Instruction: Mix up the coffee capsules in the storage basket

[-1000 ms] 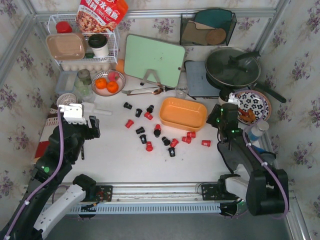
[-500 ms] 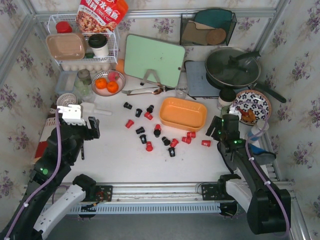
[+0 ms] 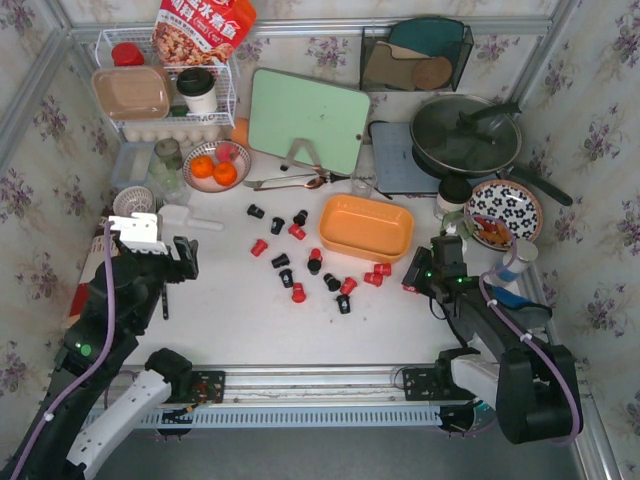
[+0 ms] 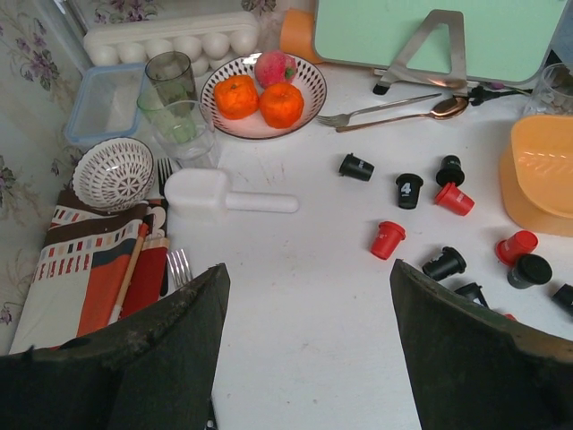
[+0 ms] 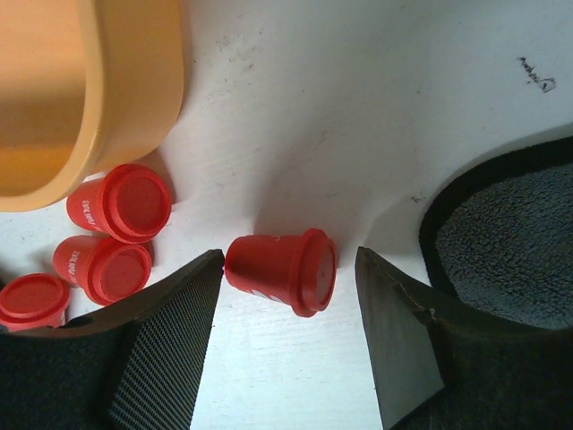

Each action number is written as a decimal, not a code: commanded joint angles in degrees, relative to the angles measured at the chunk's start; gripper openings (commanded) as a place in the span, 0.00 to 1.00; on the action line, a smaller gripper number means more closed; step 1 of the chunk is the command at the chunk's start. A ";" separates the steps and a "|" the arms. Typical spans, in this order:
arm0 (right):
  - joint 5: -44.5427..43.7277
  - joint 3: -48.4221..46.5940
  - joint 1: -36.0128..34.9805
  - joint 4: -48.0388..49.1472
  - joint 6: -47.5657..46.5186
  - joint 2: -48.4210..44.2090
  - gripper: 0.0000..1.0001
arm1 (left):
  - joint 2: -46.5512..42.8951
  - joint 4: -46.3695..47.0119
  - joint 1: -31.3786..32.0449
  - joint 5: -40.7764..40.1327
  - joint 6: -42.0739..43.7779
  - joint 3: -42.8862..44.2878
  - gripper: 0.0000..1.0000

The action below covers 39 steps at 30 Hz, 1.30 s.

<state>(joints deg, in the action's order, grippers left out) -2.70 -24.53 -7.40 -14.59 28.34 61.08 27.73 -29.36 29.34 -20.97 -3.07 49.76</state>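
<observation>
Right gripper (image 5: 286, 258), jaws apart, straddles a red capsule (image 5: 269, 266) lying on its side at the table's (image 3: 230, 310) right. Left gripper (image 4: 306, 267) hovers at left, jaws wide. More capsules (image 3: 300, 293), red and black, lie scattered left and near of the basket (image 3: 365, 250).

Bright, even light; soft shadows beside the coffee capsules (image 3: 298, 293) on the white surface (image 3: 230, 310); jaws sharp in both wrist views.
</observation>
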 commanded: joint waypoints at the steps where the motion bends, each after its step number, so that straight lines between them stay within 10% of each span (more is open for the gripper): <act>1: -1.27 -0.57 -1.53 0.77 2.06 1.70 0.69 | -0.76 2.03 0.02 0.90 0.34 0.29 0.75; 11: -4.50 -2.60 -4.65 -0.20 2.85 5.76 0.65 | -3.02 2.16 0.01 0.58 0.39 -0.20 0.76; 20: -6.81 -3.31 -5.34 -1.02 3.03 4.05 0.36 | -4.91 2.81 0.01 0.13 0.57 -1.04 0.79; 39: -15.37 -20.93 -13.26 0.58 -5.14 5.01 0.38 | -3.79 3.13 0.01 0.01 0.71 -1.37 0.80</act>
<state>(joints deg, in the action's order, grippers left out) -15.73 -43.88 -18.76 -17.91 26.00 62.41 23.57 -28.16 29.36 -20.75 -3.03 48.51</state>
